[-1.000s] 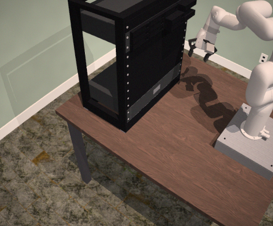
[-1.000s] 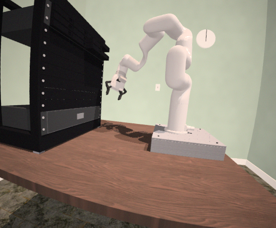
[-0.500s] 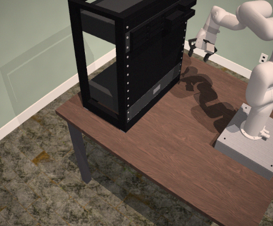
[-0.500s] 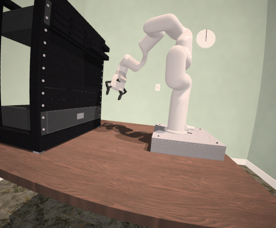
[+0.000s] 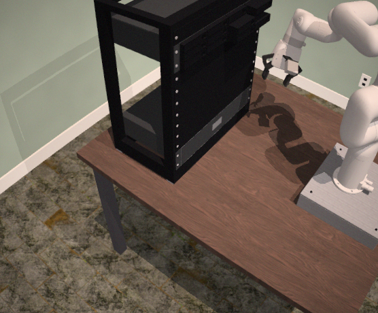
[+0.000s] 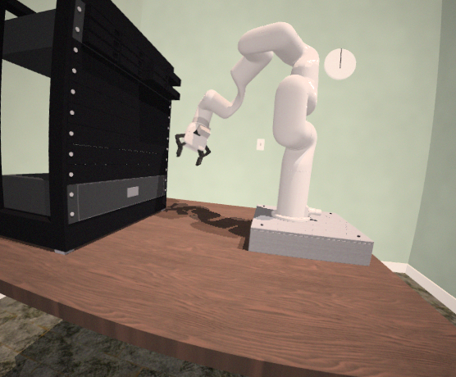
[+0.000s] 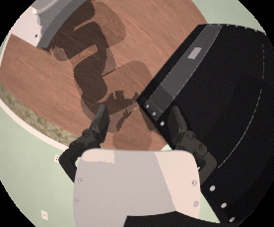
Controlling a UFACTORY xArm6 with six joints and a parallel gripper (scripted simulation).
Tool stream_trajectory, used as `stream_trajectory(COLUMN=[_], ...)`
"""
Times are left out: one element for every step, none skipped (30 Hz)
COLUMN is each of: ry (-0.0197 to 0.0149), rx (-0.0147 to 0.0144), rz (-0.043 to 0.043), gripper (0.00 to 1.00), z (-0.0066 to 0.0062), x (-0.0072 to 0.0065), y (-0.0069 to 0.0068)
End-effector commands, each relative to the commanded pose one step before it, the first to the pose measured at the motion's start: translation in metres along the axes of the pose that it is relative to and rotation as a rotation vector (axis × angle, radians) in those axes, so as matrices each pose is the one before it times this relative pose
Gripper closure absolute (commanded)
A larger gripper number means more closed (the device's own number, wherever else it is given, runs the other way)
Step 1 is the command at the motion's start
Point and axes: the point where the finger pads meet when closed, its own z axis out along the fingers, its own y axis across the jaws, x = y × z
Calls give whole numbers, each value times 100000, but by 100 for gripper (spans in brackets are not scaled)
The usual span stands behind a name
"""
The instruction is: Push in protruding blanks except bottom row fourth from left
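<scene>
The black rack (image 5: 168,112) (image 6: 61,193) (image 7: 244,101) stands on the far left of the wooden table (image 5: 239,211) (image 6: 223,287). The storage chassis (image 5: 212,44) (image 6: 116,53) sits high in its front. Dark blanks (image 5: 242,21) (image 6: 173,79) stand out from the front near its right end; the single blanks are hard to tell apart. My gripper (image 5: 276,79) (image 6: 189,159) (image 7: 138,113) is open and empty. It hangs in the air just off the rack's front right corner, below the chassis level, touching nothing.
A grey panel (image 5: 212,130) (image 6: 112,196) (image 7: 183,70) fills the rack's bottom slot. The arm's grey base block (image 5: 351,211) (image 6: 309,242) (image 7: 58,2) stands on the table's right side. The walls are close behind the rack and the arm.
</scene>
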Motion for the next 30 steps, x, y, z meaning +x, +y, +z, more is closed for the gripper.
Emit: stream_trajectory(ry=[-372, 15, -25, -18, -10, -9, -7, -3, 0, 0, 0, 2, 3, 2, 1, 0, 0, -3, -22, -57, -109, -174, -253, -344, -445, -555, 0, 0, -674, -800], rx=[-154, -6, 9, 3, 0, -1, 2, 3, 0, 0, 0, -2, -2, -2, -1, 0, 0, -5, -35, -92, -174, -279, -404, -548, -708, -882, 0, 0, -1069, -1266], rz=[-98, 0, -5, -2, 0, -1, -3, -3, 1, 0, 0, 3, 3, 2, 1, 0, 0, 1, 8, 22, 41, 65, 94, 126, 161, 197, 0, 0, 233, 269], gripper=[0, 0, 0, 0, 0, 0, 0, 0, 0, 0, 0, 0, 0, 0, 0, 0, 0, 0, 0, 0, 0, 0, 0, 0, 0, 0, 0, 0, 0, 0], z=[-365, -67, -251, -183, -108, -117, -137, -136, -100, 0, 0, -61, -34, -17, -6, -1, 0, -1, -6, -15, -28, -46, -66, -89, -115, -143, 0, 0, -172, -203], x=[1564, 716, 792, 717, 523, 600, 622, 612, 570, 0, 0, 445, 311, 182, 76, 12, 0, 0, 3, 7, 13, 21, 30, 41, 52, 64, 0, 0, 77, 90], y=[-1697, -761, -926, -808, -572, -657, -698, -691, -625, 0, 0, -475, -326, -188, -78, -13, 0, 1, 6, 15, 28, 46, 66, 90, 116, 146, 0, 0, 177, 211])
